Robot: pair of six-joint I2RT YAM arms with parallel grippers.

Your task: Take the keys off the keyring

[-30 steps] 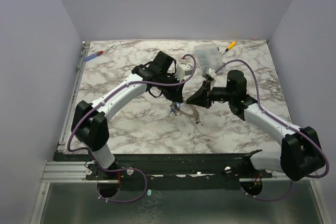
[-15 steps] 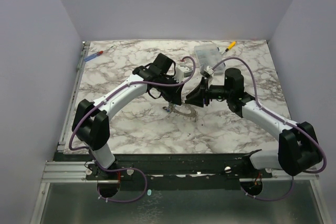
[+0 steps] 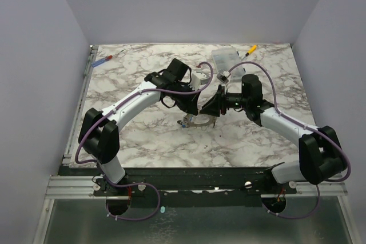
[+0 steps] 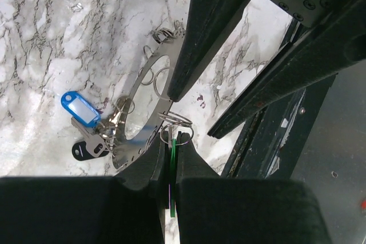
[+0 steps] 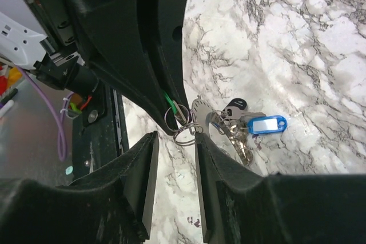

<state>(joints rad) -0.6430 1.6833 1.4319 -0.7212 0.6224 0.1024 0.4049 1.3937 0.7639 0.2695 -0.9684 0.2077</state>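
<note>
Left gripper (image 4: pixel 170 141): fingers pressed together on one green tag (image 4: pixel 172 152), seen edge-on between the pads.
Split rings (image 4: pixel 176 121): two small wire rings at the tag's tip, just off the fingertips.
Right gripper (image 5: pixel 176 138): fingers slightly apart, nothing clamped; tips meet the left gripper's over the split rings.
Keyring (image 4: pixel 132 151): one, flat grey, hanging in the air over mid-table, directly under both grippers; its near edge is beside the split rings.
Keys (image 4: pixel 111 124): silver cluster at the keyring's rim, count not readable; one blue tag (image 4: pixel 80 108) and one black key head (image 4: pixel 86 150) hang with it above the table.
Arms: two, meeting over the middle of the table.
Screwdrivers: two, one at the far left edge (image 3: pixel 104 59), one yellow-handled far right (image 3: pixel 250 50).
Clear box (image 3: pixel 224 58): one, far side, well apart from the keyring.
Table (image 3: pixel 143 141): white marble pattern with grey veins.
Walls (image 3: pixel 34 55): pale lilac, on three sides.
</note>
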